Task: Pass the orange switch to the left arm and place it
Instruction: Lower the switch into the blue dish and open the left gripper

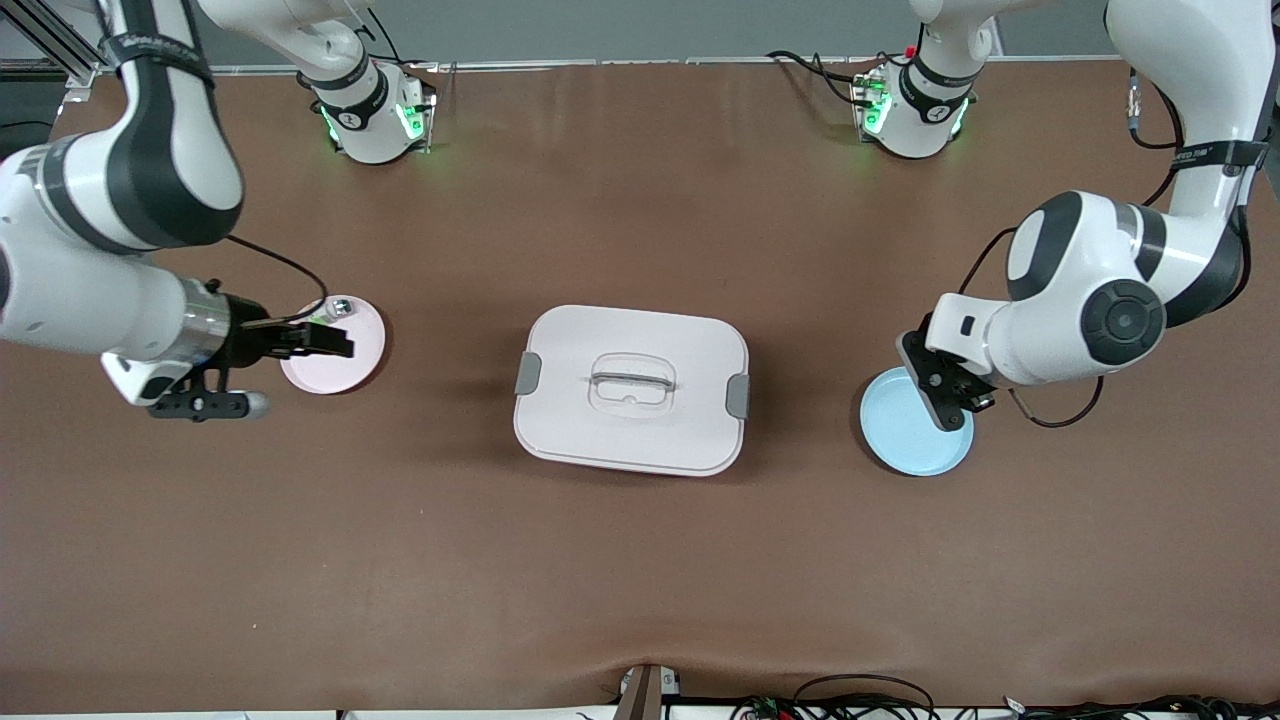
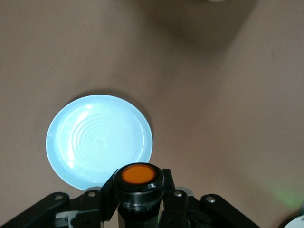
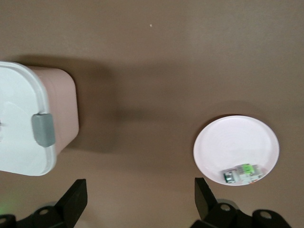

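Left gripper (image 2: pixel 138 202) pinches the switch (image 2: pixel 138 176), cap up, over the blue plate (image 2: pixel 85 142) edge. Lower straight and release near the centre. Right gripper (image 3: pixel 137 197), spread, moves away from the pink plate (image 3: pixel 247 137), clear of the box (image 1: pixel 632 388).

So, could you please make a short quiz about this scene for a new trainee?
1. True or false: the left gripper holds the orange switch above the blue plate.
2. What lies on the pink plate? A) nothing B) a small green and silver part C) the orange switch
3. Fill in: the right gripper is ____ and holds nothing.

Key:
1. True; the switch sits between the gripper's fingers over the plate's edge.
2. B.
3. Open; it moves away from the pink plate, and the box stands between the plates.
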`<state>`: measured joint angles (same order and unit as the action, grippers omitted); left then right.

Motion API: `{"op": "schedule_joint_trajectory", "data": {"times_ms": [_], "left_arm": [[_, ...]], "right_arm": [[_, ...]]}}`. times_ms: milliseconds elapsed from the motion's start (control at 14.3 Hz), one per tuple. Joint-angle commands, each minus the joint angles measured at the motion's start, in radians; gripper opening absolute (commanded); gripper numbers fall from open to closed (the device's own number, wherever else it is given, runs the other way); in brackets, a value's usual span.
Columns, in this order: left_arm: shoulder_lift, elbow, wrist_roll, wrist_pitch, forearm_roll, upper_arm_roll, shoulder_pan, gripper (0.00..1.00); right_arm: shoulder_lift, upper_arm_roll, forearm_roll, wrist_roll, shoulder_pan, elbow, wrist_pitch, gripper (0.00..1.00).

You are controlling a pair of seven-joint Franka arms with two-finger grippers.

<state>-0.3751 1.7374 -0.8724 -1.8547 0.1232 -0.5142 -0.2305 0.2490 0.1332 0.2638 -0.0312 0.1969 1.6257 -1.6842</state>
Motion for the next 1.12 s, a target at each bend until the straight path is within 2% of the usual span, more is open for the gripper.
{"op": "schedule_joint_trajectory", "data": {"times_ms": [0, 140, 351, 631, 912, 1052], "left_arm": [[-0.015, -0.001, -0.026, 0.002, 0.053, -0.006, 0.022, 0.00], [-0.025, 0.010, -0.046, -0.017, 0.079, -0.006, 0.033, 0.00], [-0.041, 0.082, -0.089, -0.139, 0.096, -0.006, 0.026, 0.00], [-0.041, 0.125, -0.158, -0.202, 0.166, -0.006, 0.010, 0.00], [-0.038, 0.273, -0.198, -0.440, 0.205, -0.006, -0.058, 0.00], [-0.042, 0.318, -0.206, -0.543, 0.234, -0.004, -0.059, 0.00]], "right_arm": [[-0.025, -0.018, -0.021, 0.091, -0.056, 0.032, 0.000, 1.00], [-0.022, -0.017, -0.029, 0.126, -0.076, 0.033, -0.008, 1.00], [-0.025, -0.018, -0.106, 0.129, -0.082, 0.031, -0.023, 1.00], [-0.027, -0.018, -0.126, 0.160, -0.099, 0.033, -0.040, 1.00], [-0.048, -0.018, -0.149, 0.160, -0.119, 0.045, -0.043, 1.00], [-0.097, -0.018, -0.182, 0.162, -0.117, 0.089, -0.080, 1.00]]}}
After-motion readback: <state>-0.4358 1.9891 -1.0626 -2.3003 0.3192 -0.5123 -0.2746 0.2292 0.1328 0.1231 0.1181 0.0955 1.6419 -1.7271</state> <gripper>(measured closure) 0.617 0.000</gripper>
